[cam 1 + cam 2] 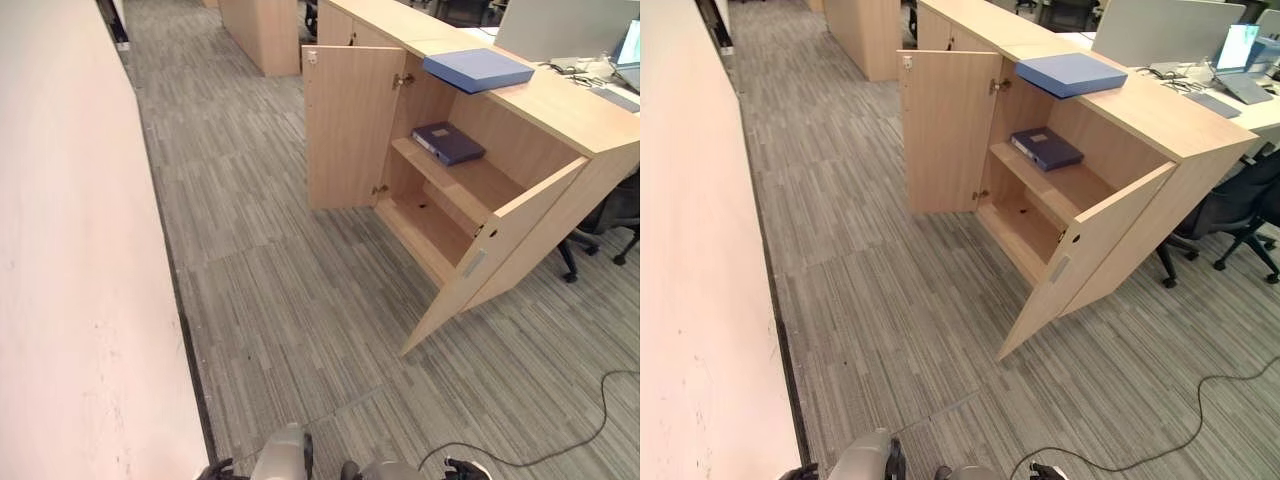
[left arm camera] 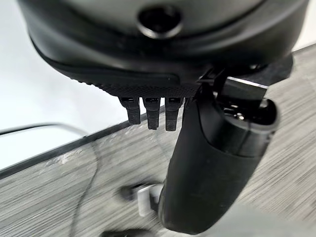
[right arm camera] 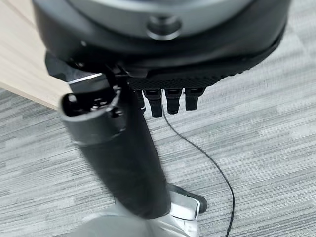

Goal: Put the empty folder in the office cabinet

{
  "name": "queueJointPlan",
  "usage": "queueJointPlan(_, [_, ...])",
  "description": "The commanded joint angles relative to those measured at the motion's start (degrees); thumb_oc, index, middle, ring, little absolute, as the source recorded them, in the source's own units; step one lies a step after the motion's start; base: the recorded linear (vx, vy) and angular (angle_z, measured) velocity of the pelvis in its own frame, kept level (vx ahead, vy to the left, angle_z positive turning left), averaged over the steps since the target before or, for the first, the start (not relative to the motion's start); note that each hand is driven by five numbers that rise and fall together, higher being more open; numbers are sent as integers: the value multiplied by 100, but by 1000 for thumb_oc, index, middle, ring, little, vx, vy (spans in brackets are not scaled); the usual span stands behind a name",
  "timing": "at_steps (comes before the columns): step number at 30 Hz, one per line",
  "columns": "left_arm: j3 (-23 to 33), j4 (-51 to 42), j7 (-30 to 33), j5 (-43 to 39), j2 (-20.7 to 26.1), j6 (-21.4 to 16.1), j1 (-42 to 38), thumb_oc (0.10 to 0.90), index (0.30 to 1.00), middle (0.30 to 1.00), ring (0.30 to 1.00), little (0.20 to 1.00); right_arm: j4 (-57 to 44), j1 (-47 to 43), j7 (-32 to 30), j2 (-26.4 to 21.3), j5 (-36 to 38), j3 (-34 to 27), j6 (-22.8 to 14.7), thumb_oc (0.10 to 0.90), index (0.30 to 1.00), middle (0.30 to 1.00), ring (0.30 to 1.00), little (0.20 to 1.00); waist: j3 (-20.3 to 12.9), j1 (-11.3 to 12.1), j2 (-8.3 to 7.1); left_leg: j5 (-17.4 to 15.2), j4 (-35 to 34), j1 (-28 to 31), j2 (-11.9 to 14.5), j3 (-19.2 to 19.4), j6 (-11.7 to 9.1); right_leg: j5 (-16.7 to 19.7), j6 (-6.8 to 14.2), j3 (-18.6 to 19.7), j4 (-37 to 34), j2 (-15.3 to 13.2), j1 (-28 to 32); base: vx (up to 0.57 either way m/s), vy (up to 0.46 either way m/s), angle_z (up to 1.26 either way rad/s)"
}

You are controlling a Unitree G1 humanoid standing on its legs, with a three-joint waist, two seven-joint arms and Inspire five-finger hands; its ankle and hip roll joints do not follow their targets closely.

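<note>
Both hands (image 2: 217,163) (image 3: 118,158) hang empty, fingers straight, over grey carpet (image 1: 280,300) before the open cabinet (image 1: 450,200).

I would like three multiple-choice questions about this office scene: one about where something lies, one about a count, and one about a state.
1. Where does the light blue flat folder lie?
A. on the carpet
B. on top of the light wooden cabinet
C. on the lower shelf

2. How many folders show in and on the cabinet?
A. one
B. two
C. four

3. How do the cabinet's two doors stand?
A. both open
B. both closed
C. one open, one closed

Answers:
1. B, as it rests on the cabinet's top, partly over the front edge.
2. B, the light blue one on top and a dark blue folder lying on the upper shelf.
3. A, as the far door and the near door both swing outward, baring the shelves.
</note>
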Motion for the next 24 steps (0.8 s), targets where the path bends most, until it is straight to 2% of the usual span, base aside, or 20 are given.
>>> queueJointPlan(1, [125,18,53,-136,-141,-53,-15,800,900,900,900,900,-293,57,-85,-561,-156,113,-68,800,900,900,900,900,-105,17,296,391,-1851,468,-94,-228,349,670,807,55,-1340,8,1165,277,99,-43])
queueJointPlan(2, [157,93,70,-50,-138,-36,25,800,900,900,900,900,-253,52,-50,-559,-191,142,-61,800,900,900,900,900,-136,66,388,778,-2655,549,4,-319,270,596,823,112,-1373,52,1307,406,144,-39])
queueJointPlan(4, [178,273,181,159,-121,-2,71,800,900,900,900,900,-116,51,-18,-554,-270,189,-58,800,900,900,900,900,-192,125,456,972,-3458,401,116,-312,156,473,837,204,-1426,61,1555,431,142,-17])
queueJointPlan(5, [235,341,193,188,-128,26,88,800,900,900,900,900,-3,65,-15,-523,-322,197,-58,800,900,900,900,900,-205,180,441,1070,-3844,412,143,-255,92,409,865,277,-1498,16,1756,595,218,2])
queueJointPlan(6, [304,433,246,230,-164,43,151,800,900,900,900,900,136,96,-30,-474,-391,143,-29,800,900,900,900,900,-267,237,462,1233,-3938,337,224,-139,13,369,918,387,-1566,-28,1994,454,171,-2])
queueJointPlan(7, [304,433,246,230,-163,43,151,800,900,900,900,900,136,96,-30,-473,-391,143,-30,800,900,900,900,900,-265,241,456,1232,-3940,344,219,-132,14,367,919,390,-1569,-35,1999,623,297,-36])
queueJointPlan(8, [426,512,240,215,-208,59,265,800,900,900,900,900,221,157,8,-393,-500,110,-6,800,900,900,900,900,-439,319,515,1433,-3960,464,223,-155,29,353,1031,431,-1591,-144,2133,349,178,-54])
queueJointPlan(9, [426,512,240,215,-207,59,266,800,900,900,900,900,221,159,7,-392,-501,110,-6,800,900,900,900,900,-439,316,509,1432,-3960,467,215,-155,29,350,1032,427,-1593,-151,2138,600,366,-75])
queueJointPlan(10, [496,562,225,231,-199,63,322,800,900,900,900,900,324,212,64,-345,-623,114,16,800,900,900,900,900,-598,357,504,1509,-3960,522,127,-191,55,372,1136,448,-1485,-313,2067,256,188,-50])
queueJointPlan(12, [496,562,225,231,-199,63,323,800,900,900,900,900,324,213,64,-345,-623,114,16,800,900,900,900,900,-598,357,504,1509,-3960,522,127,-191,55,372,1137,448,-1485,-313,2066,290,205,-45])
queueJointPlan(13, [527,598,189,265,-183,78,348,800,900,900,900,900,439,238,76,-311,-736,109,67,800,900,900,900,900,-739,462,414,1399,-3926,673,-88,-93,200,920,1408,400,-1200,-652,2008,482,334,-47])
queueJointPlan(14, [545,599,187,259,-180,87,368,800,900,900,900,900,453,232,75,-307,-753,67,85,800,900,900,900,900,-771,491,368,1271,-3855,769,-239,-21,294,1348,1592,340,-906,-862,1961,567,411,-46])
queueJointPlan(15, [552,586,195,248,-170,96,367,800,900,900,900,900,435,223,66,-290,-752,48,91,800,900,900,900,900,-768,512,369,1165,-3819,892,-313,15,376,1728,1662,313,-471,-994,1767,359,327,-47])
queueJointPlan(16, [564,572,195,235,-152,87,365,800,900,900,900,900,410,202,76,-289,-749,51,90,800,900,900,900,900,-772,551,399,1012,-3770,985,-434,68,524,2256,1688,243,151,-1168,1523,306,337,-47])
queueJointPlan(17, [560,538,197,227,-132,103,348,800,900,900,900,900,319,163,59,-290,-714,24,104,800,900,900,900,900,-737,546,438,874,-3772,1175,-563,40,657,2633,1623,93,724,-1336,1296,349,411,-50])
queueJointPlan(19, [461,499,253,345,-86,149,297,800,900,900,900,900,77,37,-1,-300,-636,68,97,800,900,900,900,900,-647,473,548,619,-3815,1580,-791,51,901,3032,1438,-300,1702,-1724,998,374,454,-9])
queueJointPlan(21, [384,439,303,417,-41,174,243,800,900,900,900,900,-287,-134,-71,-298,-564,114,72,800,900,900,900,900,-532,348,678,414,-3897,1997,-898,34,1029,2951,1409,-520,2438,-1909,452,313,372,28])
queueJointPlan(22, [341,407,315,465,-42,168,204,800,900,900,900,900,-442,-206,-71,-324,-532,170,43,800,900,900,900,900,-474,279,762,336,-3923,2163,-863,-9,1023,2610,1309,-574,2491,-1774,171,296,211,23])
queueJointPlan(23, [300,356,343,468,-61,134,177,800,900,900,900,900,-561,-280,-71,-371,-503,212,3,800,900,900,900,900,-386,178,857,296,-3917,2338,-802,-169,1014,2108,1161,-598,2474,-1511,-247,312,111,13])
queueJointPlan(24, [268,292,339,485,-64,130,163,800,900,900,900,900,-641,-294,-69,-410,-495,230,-4,800,900,900,900,900,-308,94,919,271,-3888,2460,-790,-273,1008,1864,1118,-652,2197,-1362,-353,301,55,22])
